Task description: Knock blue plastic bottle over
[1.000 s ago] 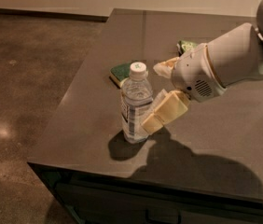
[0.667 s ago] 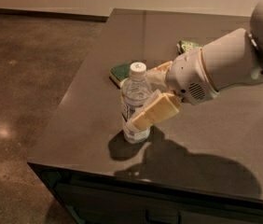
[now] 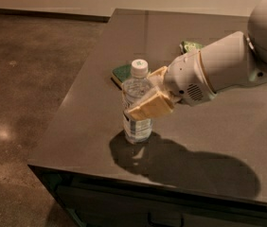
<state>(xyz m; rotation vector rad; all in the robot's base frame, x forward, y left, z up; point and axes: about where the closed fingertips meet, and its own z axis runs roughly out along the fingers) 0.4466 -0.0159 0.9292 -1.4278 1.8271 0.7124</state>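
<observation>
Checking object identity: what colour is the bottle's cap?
White cap, clearest in the camera view; the gripper is against the blue plastic bottle.

No legible text; print on blue plastic bottle unreadable (gripper jaws apart, against bottle).

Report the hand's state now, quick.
Hand: partly open and closing, holding nothing, with one finger across the front of the upright blue plastic bottle on the table.
</observation>
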